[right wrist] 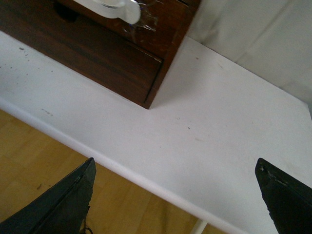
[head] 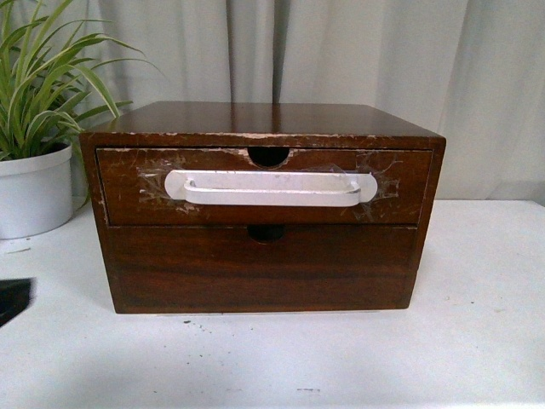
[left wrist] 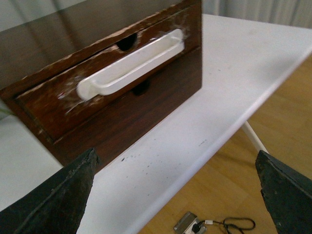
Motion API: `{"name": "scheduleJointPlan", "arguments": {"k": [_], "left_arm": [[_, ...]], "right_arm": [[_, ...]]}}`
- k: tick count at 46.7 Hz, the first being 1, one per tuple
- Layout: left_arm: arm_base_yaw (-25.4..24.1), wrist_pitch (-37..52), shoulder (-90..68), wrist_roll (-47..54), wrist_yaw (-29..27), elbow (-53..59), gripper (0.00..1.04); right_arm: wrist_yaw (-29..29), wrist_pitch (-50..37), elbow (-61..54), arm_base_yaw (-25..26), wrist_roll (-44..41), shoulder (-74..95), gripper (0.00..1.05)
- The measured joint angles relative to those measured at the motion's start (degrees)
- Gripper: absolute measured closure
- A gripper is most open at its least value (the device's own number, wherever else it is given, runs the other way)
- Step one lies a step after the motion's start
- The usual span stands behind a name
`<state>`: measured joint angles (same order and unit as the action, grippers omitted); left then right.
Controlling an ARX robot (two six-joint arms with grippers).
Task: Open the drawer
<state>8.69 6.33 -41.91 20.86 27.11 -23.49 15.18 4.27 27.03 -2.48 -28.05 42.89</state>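
White plant pot [head: 34,192] left of shut drawer [head: 271,187].

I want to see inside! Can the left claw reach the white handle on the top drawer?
Probably yes. The left claw is open and faces the white handle, with only the white table between them and nothing standing in the way.

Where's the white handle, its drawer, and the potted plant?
white handle [head: 271,187], front view, middle of the bar
drawer [head: 128,209], front view, bare wood at lower left
potted plant [head: 34,192], front view, side of the white pot
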Motion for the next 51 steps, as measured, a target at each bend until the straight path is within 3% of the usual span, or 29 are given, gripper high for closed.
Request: {"name": "scheduleJointPlan", "arguments": {"k": [10, 22, 51], "left_arm": [[6.49, -6.99, -18.60, 14.62, 3.72, -16.79, 0.06], [10.05, -17.11, -32.74, 27.52, 1.86, -31.23, 0.06], [9.68, -23.21, -53.16, 46.27, -11.10, -48.17, 0.06]], "right_arm": [[-1.18, 3.32, 13.73, -6.73, -11.37, 16.94, 0.09], [-4.00, 8.87, 25.92, -13.88, -20.92, 30.34, 0.09], [-1.95, 12.87, 30.42, -14.86, -25.18, 33.75, 0.09]]}}
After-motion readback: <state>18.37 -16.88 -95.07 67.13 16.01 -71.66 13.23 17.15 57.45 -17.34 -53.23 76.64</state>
